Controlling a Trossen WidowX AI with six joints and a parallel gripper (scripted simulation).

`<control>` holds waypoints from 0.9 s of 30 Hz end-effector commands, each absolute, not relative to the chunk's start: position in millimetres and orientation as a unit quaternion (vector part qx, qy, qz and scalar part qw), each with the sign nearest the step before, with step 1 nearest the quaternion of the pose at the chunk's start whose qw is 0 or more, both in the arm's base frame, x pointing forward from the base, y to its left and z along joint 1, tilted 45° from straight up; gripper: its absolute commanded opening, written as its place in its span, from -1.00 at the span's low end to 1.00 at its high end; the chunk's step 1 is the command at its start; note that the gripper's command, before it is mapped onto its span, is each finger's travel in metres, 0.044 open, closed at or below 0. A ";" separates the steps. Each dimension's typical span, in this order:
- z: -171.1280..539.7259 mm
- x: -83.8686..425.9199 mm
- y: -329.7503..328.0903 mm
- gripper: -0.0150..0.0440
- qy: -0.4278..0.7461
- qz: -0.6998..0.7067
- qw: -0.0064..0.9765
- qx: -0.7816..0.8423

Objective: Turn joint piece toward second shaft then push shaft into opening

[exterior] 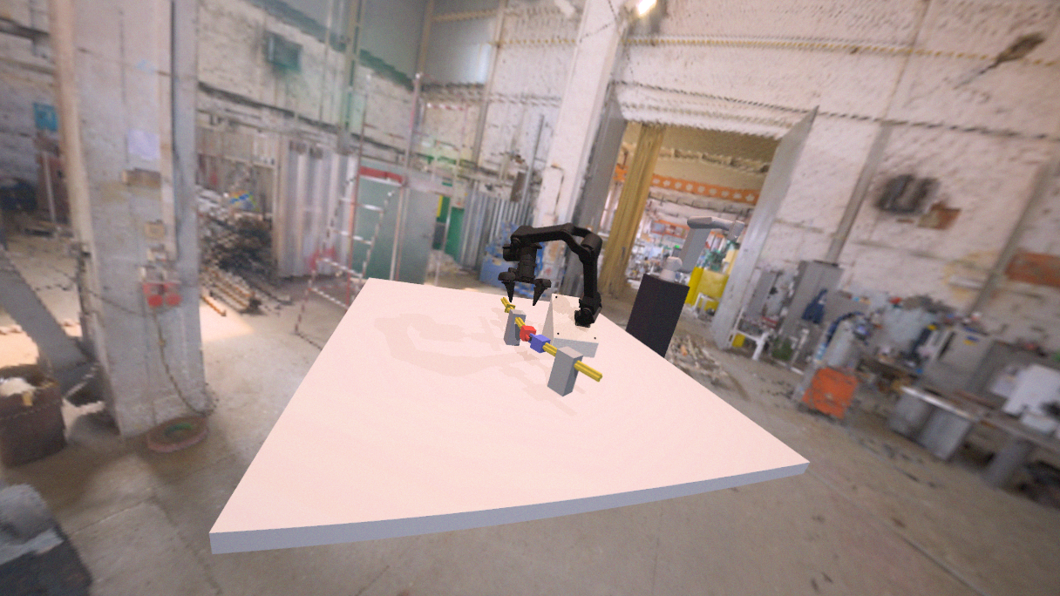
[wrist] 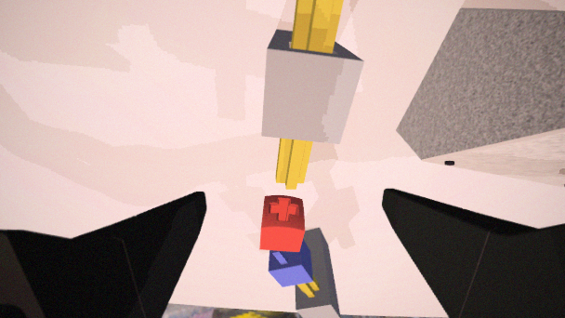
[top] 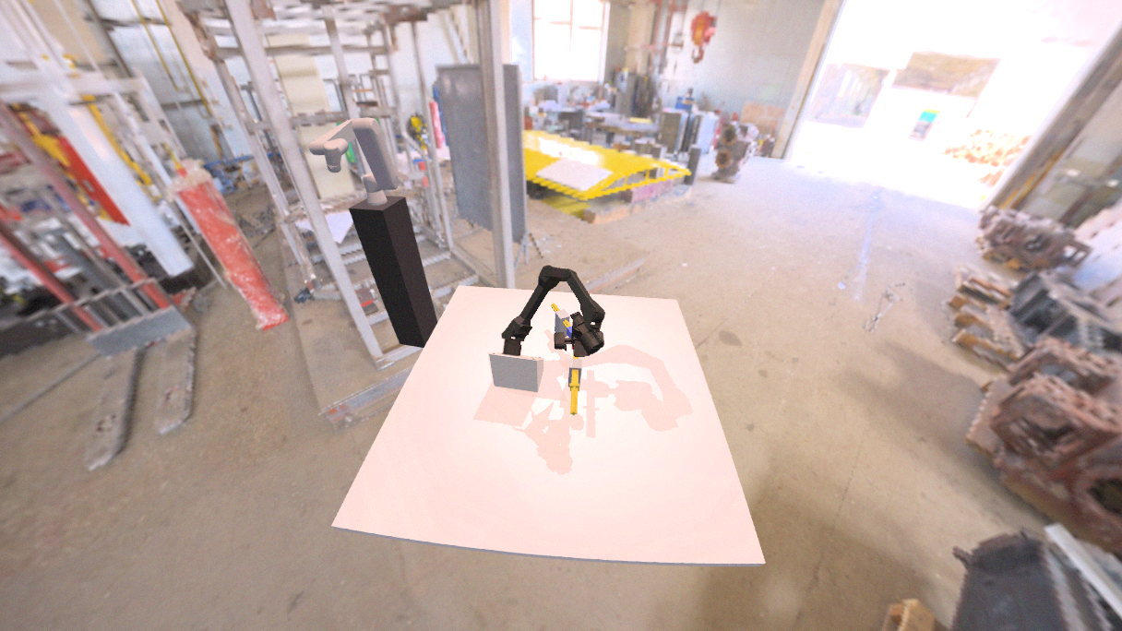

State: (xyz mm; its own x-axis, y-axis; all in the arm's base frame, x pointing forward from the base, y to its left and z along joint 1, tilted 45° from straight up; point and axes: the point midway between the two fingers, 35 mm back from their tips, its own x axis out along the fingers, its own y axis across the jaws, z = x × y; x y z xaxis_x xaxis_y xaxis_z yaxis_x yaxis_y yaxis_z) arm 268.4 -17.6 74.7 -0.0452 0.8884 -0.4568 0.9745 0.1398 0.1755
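Red block [exterior: 527,332] [wrist: 282,224] has a cross-shaped socket; black claw [exterior: 523,302] [wrist: 295,198] gapes, holding 0 things.

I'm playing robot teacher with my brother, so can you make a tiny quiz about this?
1. True or false: the pincer is squeezing the red piece.
2. What shape is the opening in the red piece? A circle, B cross, C star.
3. Fill in: the two shafts are coloured ____.

Key: 1 false; 2 B; 3 yellow.
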 end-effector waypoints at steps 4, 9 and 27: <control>55.4 276.5 -39.5 1.00 0.720 -0.032 0.319 0.615; 40.1 281.9 -56.4 1.00 0.719 0.016 0.382 0.581; -19.8 293.5 -120.6 1.00 0.689 0.178 0.571 0.410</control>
State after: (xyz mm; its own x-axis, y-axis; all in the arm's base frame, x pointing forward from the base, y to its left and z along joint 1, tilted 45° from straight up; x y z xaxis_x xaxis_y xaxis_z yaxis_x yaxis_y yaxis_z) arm 292.6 -110.5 -10.8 -0.0153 0.7827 -0.6222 0.4374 0.5648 0.6997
